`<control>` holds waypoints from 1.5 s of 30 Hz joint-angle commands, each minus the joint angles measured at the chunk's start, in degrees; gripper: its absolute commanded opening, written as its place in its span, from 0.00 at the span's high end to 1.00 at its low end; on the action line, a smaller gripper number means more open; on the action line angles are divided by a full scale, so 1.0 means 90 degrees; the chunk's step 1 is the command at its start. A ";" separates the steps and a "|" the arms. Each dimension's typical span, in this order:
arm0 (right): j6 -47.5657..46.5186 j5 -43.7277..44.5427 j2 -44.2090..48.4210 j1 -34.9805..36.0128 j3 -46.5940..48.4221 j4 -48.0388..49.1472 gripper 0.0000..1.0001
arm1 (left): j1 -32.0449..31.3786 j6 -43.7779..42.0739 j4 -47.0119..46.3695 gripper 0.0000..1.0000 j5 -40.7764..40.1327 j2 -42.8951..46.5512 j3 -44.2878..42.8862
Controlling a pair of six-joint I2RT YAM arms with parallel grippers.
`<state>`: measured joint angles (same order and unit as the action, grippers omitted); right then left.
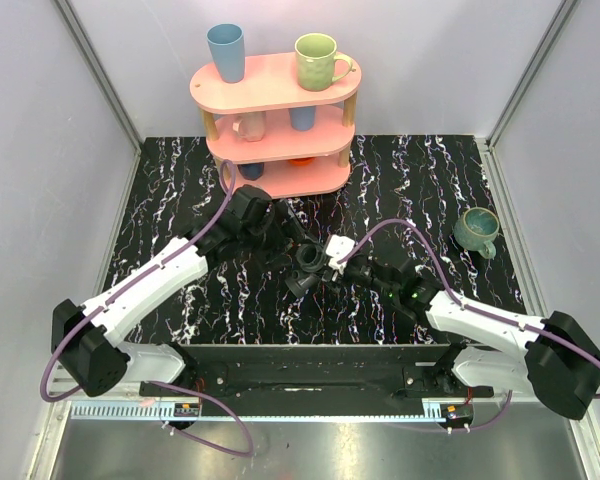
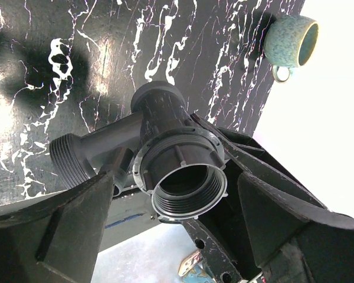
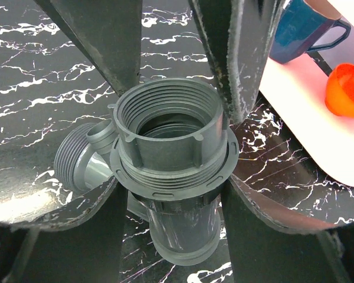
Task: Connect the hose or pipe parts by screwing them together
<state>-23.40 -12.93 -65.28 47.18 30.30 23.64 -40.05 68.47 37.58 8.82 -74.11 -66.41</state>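
arms (image 1: 150, 285) (image 1: 490, 322): 2 | pipe fitting (image 1: 305, 268): 1 | pink shelf (image 1: 275, 88): 1 | teal mug (image 1: 475, 228): 1

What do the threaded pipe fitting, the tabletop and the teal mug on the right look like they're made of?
Pipe fitting: moulded plastic, dark grey, semi-matte; crisp threads and a ribbed collar suggest it.
Tabletop: black with white veining and glossy reflections; marble-look, possibly laminate or film.
Teal mug: likely glazed ceramic; speckled, shiny surface.

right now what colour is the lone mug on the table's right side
The mug is speckled teal-green; the left wrist view shows it best.
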 commanded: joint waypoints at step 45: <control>0.0509 -0.3231 0.0408 -0.0418 0.1281 -0.1738 1.00 | -0.0169 -0.8769 -0.1842 0.93 0.4176 0.0412 0.1149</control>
<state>-22.26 -32.29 -63.07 43.40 39.07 -0.08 -41.19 1.67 22.90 35.27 -68.64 -56.23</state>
